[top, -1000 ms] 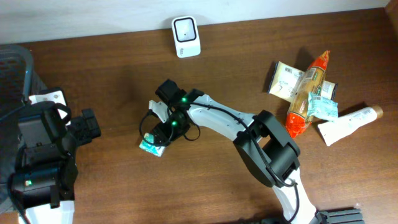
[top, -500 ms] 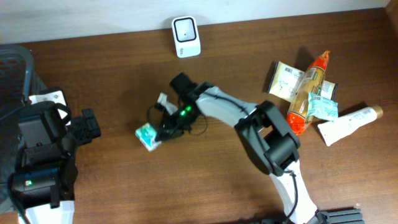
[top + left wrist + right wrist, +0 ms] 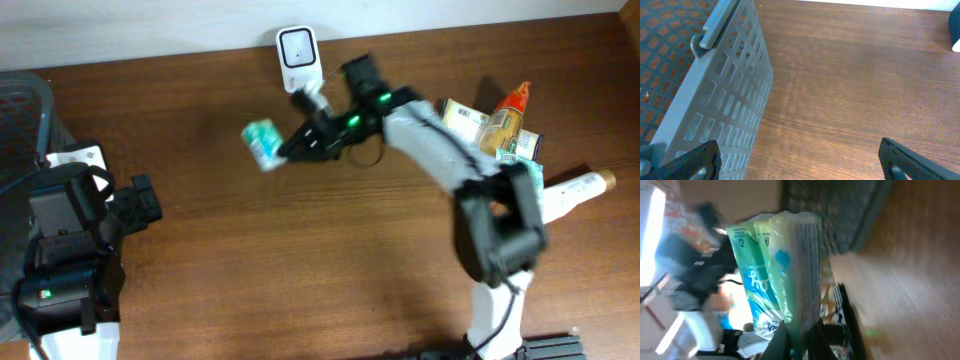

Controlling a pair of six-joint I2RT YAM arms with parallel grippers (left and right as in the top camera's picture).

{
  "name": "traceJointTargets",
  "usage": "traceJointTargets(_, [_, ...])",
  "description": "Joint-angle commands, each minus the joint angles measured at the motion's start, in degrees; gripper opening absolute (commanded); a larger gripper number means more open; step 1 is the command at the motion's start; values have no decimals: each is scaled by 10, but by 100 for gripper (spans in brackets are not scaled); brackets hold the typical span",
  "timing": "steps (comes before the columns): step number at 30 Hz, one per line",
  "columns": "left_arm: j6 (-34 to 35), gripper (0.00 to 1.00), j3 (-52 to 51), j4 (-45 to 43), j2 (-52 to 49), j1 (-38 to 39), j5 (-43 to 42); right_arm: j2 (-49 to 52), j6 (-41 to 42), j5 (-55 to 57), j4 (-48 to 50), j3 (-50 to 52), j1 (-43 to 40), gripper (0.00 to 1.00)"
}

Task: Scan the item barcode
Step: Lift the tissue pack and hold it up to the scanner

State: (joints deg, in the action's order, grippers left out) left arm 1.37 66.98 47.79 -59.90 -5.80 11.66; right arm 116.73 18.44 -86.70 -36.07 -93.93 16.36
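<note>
Change: a second ago the packet [image 3: 262, 143] sat on the surface [image 3: 250, 280], well below the scanner [image 3: 299, 58], with the right gripper [image 3: 280, 150] down on it. Now it's off the wood and carried up to just below-left of the scanner, near it but not touching.

Right gripper is pinching the packet. In the wrist view the fingers [image 3: 822, 342] are clamped on its bottom seam and the packet stands up out of them. I'd call the pick done, so we're in the present-to-scanner step.

The overhead view is motion-blurred at the packet, so I can't tell which face points at the scanner. The wrist view shows fine print along one edge. It may be the code, but it's too soft to say. The next move likely needs that face turned toward the scanner window.

Left gripper [image 3: 800, 162] is spread wide and holding nothing, far left of the scanner, next to the grey mesh basket [image 3: 725, 100].

Surface is dark brown wood. Far right of the scanner there's a pile of groceries [image 3: 490, 140] and a white tube [image 3: 560, 198]. Behind the scanner a pale strip runs along the back edge, probably a wall. The room behind the packet in the wrist view is just blur.
</note>
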Motion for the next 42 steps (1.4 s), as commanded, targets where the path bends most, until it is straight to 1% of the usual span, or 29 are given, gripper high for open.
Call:
traceJointTargets(1, [6,99,7,-1,0,-3,6,-89,11,-23,1,-9,-64,4])
traceJointTargets(5, [6,99,7,-1,0,-3,6,-141,5,-23,1,-9,-118,4])
traceJointTargets(10, [6,99,7,-1,0,-3,6,-149,-1,-22,2,-9,-139,4])
traceJointTargets(11, [6,99,7,-1,0,-3,6,-149,-8,-8,2,-9,-139,4])
traceJointTargets(12, [6,99,7,-1,0,-3,6,-149,-8,35,2,-9,-136,4])
traceJointTargets(13, [6,99,7,-1,0,-3,6,-149,-8,106,1,-9,-128,4])
traceJointTargets(17, [6,99,7,-1,0,-3,6,-149,5,436,-3,-16,-77,4])
traceJointTargets(18, [6,99,7,-1,0,-3,6,-149,5,537,-10,-28,-59,4])
traceJointTargets(20, [6,99,7,-1,0,-3,6,-141,3,686,-41,-87,-25,4])
traceJointTargets(24, [6,99,7,-1,0,-3,6,-94,-41,828,-110,-227,12,4])
traceJointTargets(25, [6,99,7,-1,0,-3,6,-71,-61,865,-126,-271,23,4])
traceJointTargets(27, [6,99,7,-1,0,-3,6,-32,-103,935,-122,-320,43,4])
traceJointTargets(29, [6,99,7,-1,0,-3,6,2,-183,1010,-62,-323,64,4])
traceJointTargets(31, [6,99,7,-1,0,-3,6,30,-244,1062,-12,-323,78,4])
traceJointTargets(32, [6,99,7,-1,0,-3,6,61,-309,1100,35,-323,90,4])
traceJointTargets(35, [6,99,7,-1,0,-3,6,111,-417,1147,110,-322,103,4])
traceJointTargets(38, [6,99,7,-1,0,-3,6,177,-544,1161,209,-322,106,4])
traceJointTargets(41, [6,99,7,-1,0,-3,6,233,-622,1167,272,-322,106,4])
traceJointTargets(42, [6,99,7,-1,0,-3,6,245,-633,1175,289,-322,106,4])
